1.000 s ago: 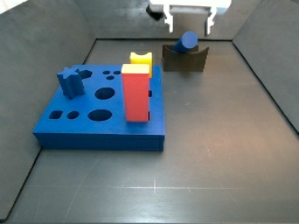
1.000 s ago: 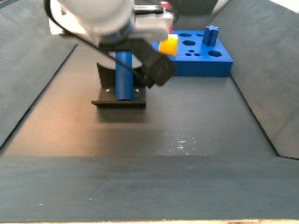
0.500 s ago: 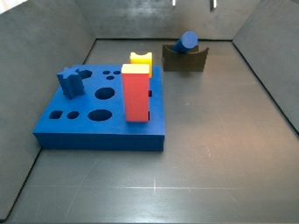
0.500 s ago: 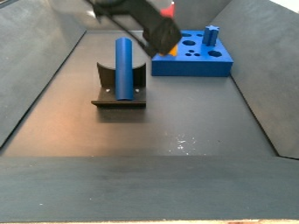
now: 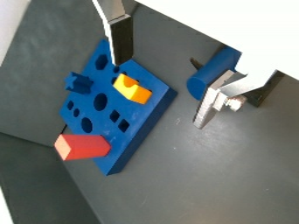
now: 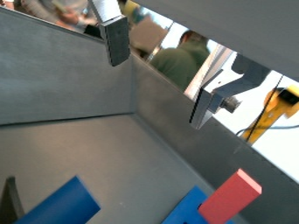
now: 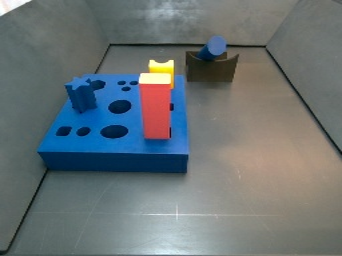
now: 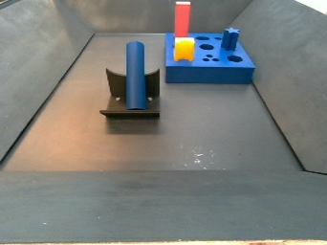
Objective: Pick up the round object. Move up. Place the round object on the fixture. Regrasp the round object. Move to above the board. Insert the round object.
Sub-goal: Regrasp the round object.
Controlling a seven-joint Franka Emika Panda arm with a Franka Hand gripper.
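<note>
The round object, a long blue rod (image 8: 136, 69), lies in the notch of the dark fixture (image 8: 128, 111) with one end pointing up. Its round end (image 7: 214, 46) faces the camera above the fixture (image 7: 211, 69) in a side view. The blue board (image 7: 114, 150) (image 8: 211, 73) lies apart from it. My gripper (image 5: 160, 94) (image 6: 158, 93) shows only in both wrist views. It is open, high above the floor, with nothing between its fingers (image 5: 117, 35). Far below it lie the rod (image 5: 216, 72) (image 6: 59, 206) and the board (image 5: 140, 118).
On the board stand a tall red block (image 7: 156, 110) (image 8: 182, 17), a yellow block (image 7: 159, 72) (image 8: 185, 50) and a short blue star-shaped peg (image 7: 83, 92) (image 8: 230, 38). Grey walls (image 7: 54, 40) enclose the dark floor on all sides.
My gripper has let go of the rod and risen out of both side views. The rod stays on the fixture.
</note>
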